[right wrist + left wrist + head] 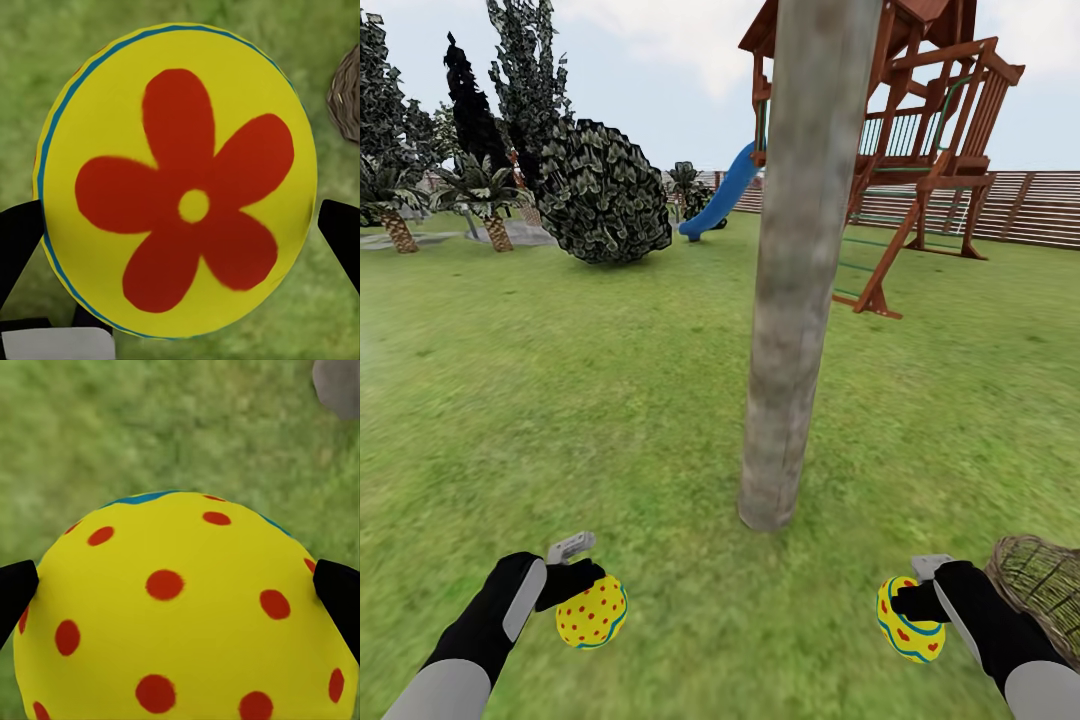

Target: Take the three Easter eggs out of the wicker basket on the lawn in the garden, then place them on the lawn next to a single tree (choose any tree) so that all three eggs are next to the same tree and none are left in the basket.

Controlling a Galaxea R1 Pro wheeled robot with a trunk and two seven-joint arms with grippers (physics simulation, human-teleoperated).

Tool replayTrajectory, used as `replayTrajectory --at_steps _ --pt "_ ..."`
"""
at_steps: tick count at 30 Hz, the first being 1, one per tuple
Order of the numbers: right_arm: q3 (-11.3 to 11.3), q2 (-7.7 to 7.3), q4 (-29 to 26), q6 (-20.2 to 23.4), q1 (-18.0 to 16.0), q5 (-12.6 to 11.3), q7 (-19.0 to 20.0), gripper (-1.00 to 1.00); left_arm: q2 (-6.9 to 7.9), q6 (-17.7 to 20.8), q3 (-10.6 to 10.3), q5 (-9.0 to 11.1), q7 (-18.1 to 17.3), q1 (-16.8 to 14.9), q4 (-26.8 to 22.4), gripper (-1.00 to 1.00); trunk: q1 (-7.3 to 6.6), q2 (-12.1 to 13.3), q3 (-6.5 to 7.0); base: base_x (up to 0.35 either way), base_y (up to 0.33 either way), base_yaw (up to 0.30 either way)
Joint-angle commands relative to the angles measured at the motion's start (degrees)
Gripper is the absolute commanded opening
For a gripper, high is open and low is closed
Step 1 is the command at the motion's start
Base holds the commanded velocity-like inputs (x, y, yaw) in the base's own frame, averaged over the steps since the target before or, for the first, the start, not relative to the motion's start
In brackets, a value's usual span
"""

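Flat, even daylight; soft render with blurred wrist backgrounds.

The head view is bright under a pale, hazy sky (660, 70), with no clear light direction; the tree trunk (800, 300) casts almost no shadow on the lawn (560, 400), and nothing glares. Grass smears toward 9 o'clock, and the foliage is coarse. In both wrist views the grass (187, 427) behind is out of focus, while the eggs (180, 187) stay fairly crisp.
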Motion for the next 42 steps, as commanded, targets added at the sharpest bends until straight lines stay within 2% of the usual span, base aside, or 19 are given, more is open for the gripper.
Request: replayTrajectory --at_steps 1,7,14,18,42 --pt "0.02 -0.02 -0.08 0.25 -0.03 0.44 0.33 -1.00 -0.06 0.30 0.11 0.34 0.13 -0.03 -0.06 -1.00 0.23 -0.46 -0.25 0.000 0.000 0.000" --pt "0.06 -0.02 -0.08 0.25 -0.03 0.48 0.25 -1.00 -0.01 0.30 0.64 0.56 0.15 -0.03 -0.06 -1.00 1.55 -2.86 -1.32 0.000 0.000 0.000" --pt "0.02 -0.18 -0.08 0.20 -0.03 0.40 0.30 -1.00 -0.10 0.30 0.35 0.32 0.21 -0.03 -0.06 -1.00 3.08 -5.67 -2.58 0.000 0.000 0.000" --pt "0.02 -0.28 -0.08 0.10 -0.03 0.40 0.31 -1.00 -0.96 0.30 0.17 0.22 0.21 -0.03 -0.06 -1.00 3.96 -7.27 -3.27 0.000 0.000 0.000" --pt "-0.06 -0.51 -0.08 0.08 -0.03 0.35 0.31 -1.00 -0.98 0.30 0.17 0.21 0.21 -0.03 -0.06 -1.00 9.23 -16.90 -7.58 0.000 0.000 0.000"
